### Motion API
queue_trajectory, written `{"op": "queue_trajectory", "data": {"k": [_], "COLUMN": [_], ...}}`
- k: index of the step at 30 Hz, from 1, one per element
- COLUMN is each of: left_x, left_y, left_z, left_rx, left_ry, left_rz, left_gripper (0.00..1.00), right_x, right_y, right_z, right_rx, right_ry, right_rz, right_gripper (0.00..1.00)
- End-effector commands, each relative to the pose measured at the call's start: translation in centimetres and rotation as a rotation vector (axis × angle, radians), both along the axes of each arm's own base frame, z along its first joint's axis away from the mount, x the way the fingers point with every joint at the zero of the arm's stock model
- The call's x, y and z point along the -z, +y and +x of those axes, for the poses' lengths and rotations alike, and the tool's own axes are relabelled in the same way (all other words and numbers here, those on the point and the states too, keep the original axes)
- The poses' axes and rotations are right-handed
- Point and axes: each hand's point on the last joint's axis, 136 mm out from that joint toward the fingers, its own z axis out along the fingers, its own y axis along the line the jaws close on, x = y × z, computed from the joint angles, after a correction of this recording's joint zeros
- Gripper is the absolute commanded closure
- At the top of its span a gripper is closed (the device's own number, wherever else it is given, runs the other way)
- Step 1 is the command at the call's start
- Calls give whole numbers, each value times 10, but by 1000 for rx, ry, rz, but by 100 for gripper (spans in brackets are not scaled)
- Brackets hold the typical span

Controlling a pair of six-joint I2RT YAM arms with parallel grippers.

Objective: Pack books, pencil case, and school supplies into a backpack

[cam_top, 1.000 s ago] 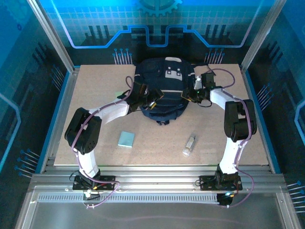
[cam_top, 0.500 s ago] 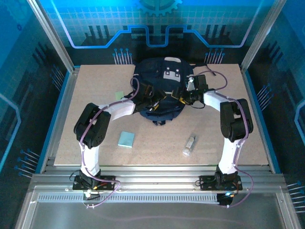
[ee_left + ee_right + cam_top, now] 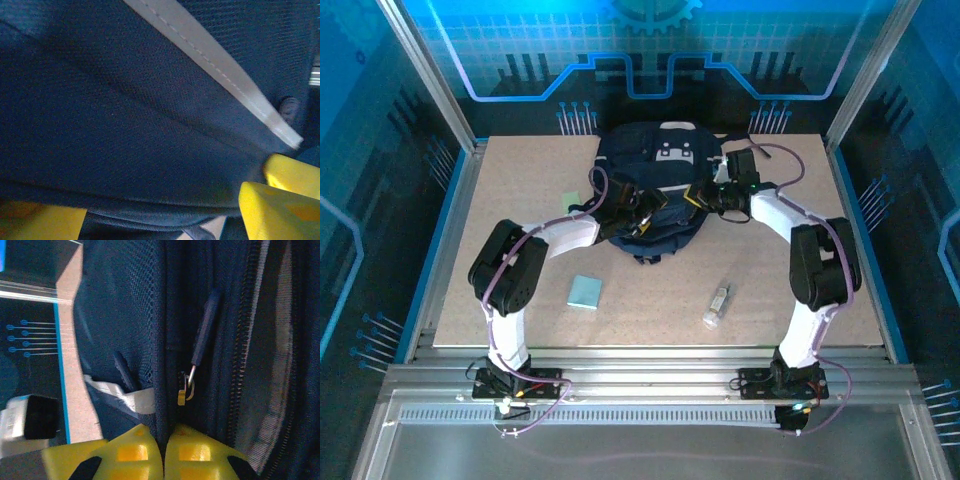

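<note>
Pinching shut just now on the fabric of the navy backpack [image 3: 660, 178] beside its zipper pull [image 3: 205, 325], the right gripper [image 3: 164, 452] anchors it at the far middle of the table [image 3: 520, 300] while the left gripper [image 3: 160, 212] spreads wider against it, likely readying the opening.

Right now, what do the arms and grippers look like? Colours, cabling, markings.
Both the left arm and right arm have white link shells, black joint housings and purple cables looped along them. The left gripper and right gripper have yellow fingers; the right's show recessed square pockets and black patches.
</note>
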Motion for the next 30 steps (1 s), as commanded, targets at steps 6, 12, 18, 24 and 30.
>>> {"op": "queue_trajectory", "data": {"k": [6,12,18,24,30], "left_x": [3,9,0,-6,-19], "left_y": [-2,12,26,30,17], "left_z": [-7,18,44,62,61], "left_rx": [-5,-87,-147,-178,-167], "left_ry": [41,13,-21,-51,-52], "left_rz": [8,34,44,21,-59], "left_gripper": [19,21,25,68,100], "right_x": [-72,-66,-61,-47,-45], "right_y": [18,35,39,42,30], "right_z": [-4,-24,-49,-68,-59], "right_rx": [-25,-63,-85,-119,-126], "right_ry": [-98,-73,-61,-51,-90], "right_rz": [109,155,155,140,104], "right_gripper": [100,100,100,100,100]}}
